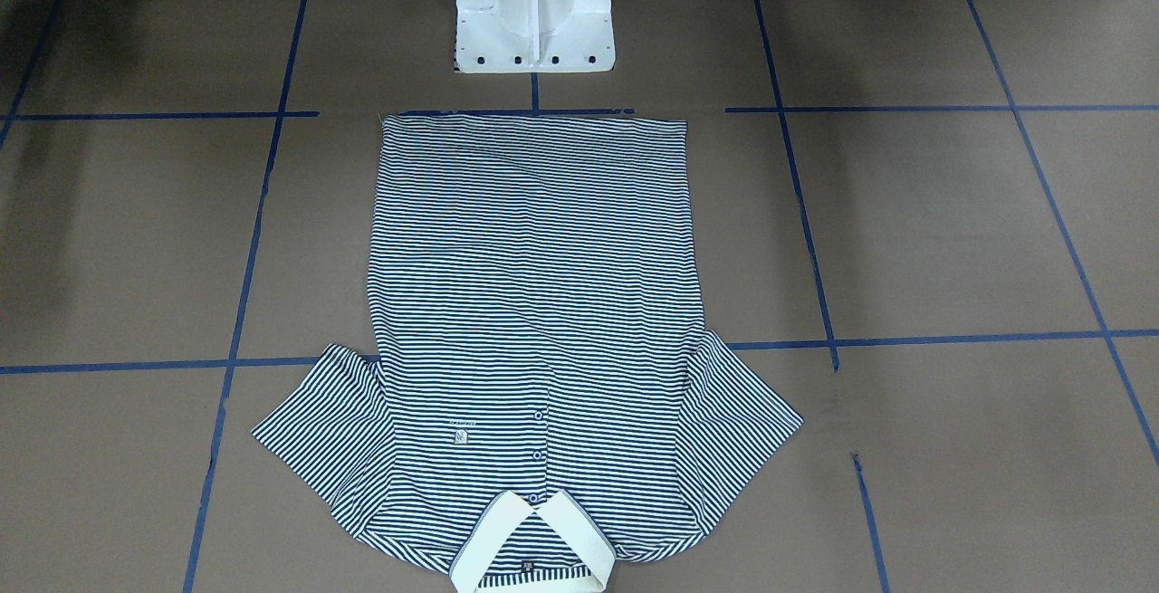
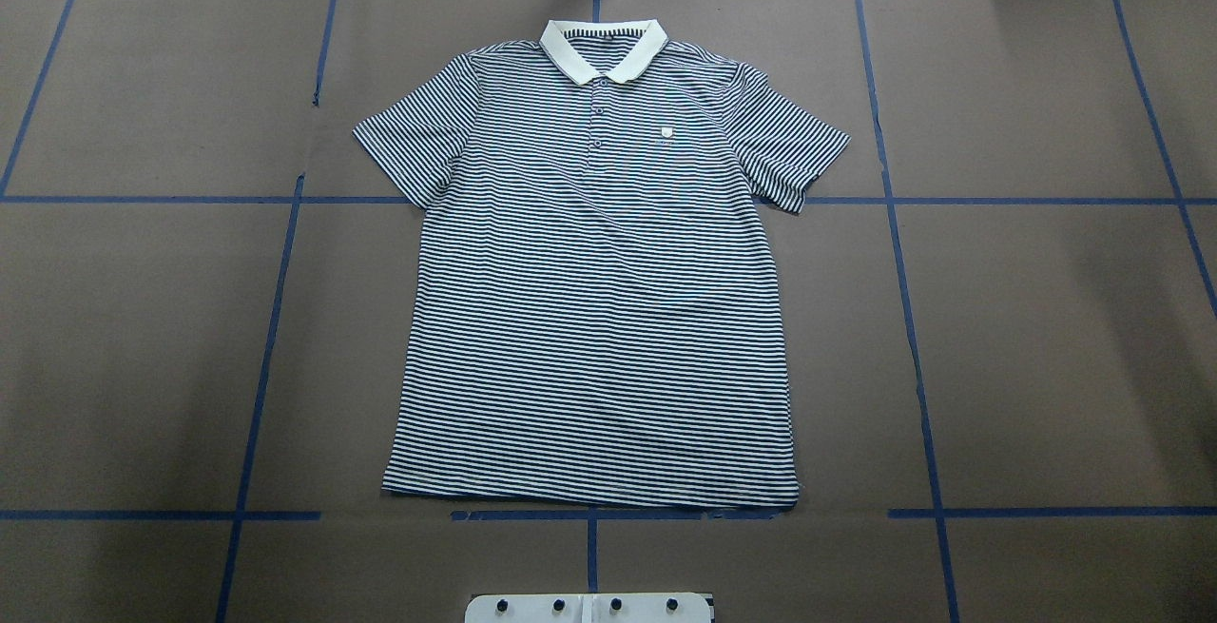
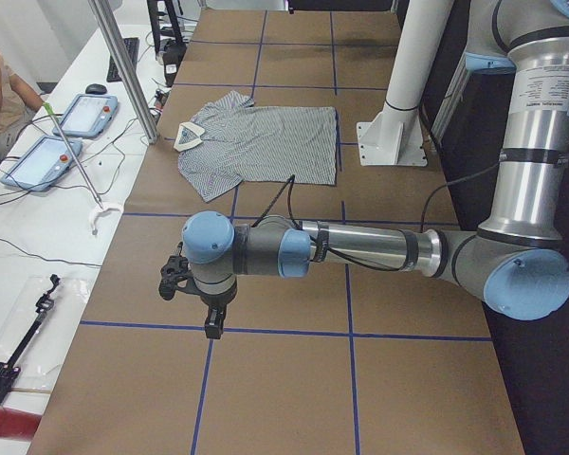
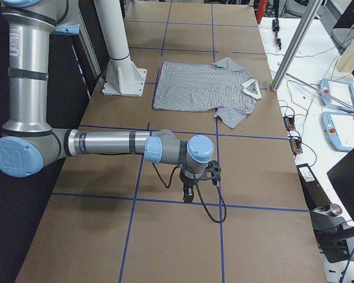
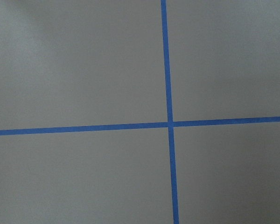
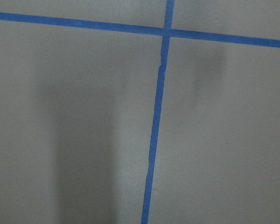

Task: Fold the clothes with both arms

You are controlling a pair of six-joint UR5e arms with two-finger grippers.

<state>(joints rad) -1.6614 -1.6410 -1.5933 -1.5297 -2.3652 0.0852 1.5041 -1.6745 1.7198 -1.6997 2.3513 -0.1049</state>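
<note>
Though brown (blue-taped), table (image 2: 1046, 347) under shirt (image 2: 594, 319).

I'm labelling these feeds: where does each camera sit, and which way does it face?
Front-facing: across the table, facing the robot; polo shirt, collar nearest; white pedestal at top.
Overhead: above the robot's side of the table, looking down; same shirt, collar farthest; pedestal edge only.
Left: table's left end; left arm near, shirt beyond.
Right: opposite end; right arm near, shirt beyond.
Left wrist: down on a blue tape cross; no robot parts.
Right wrist: likewise.
</note>
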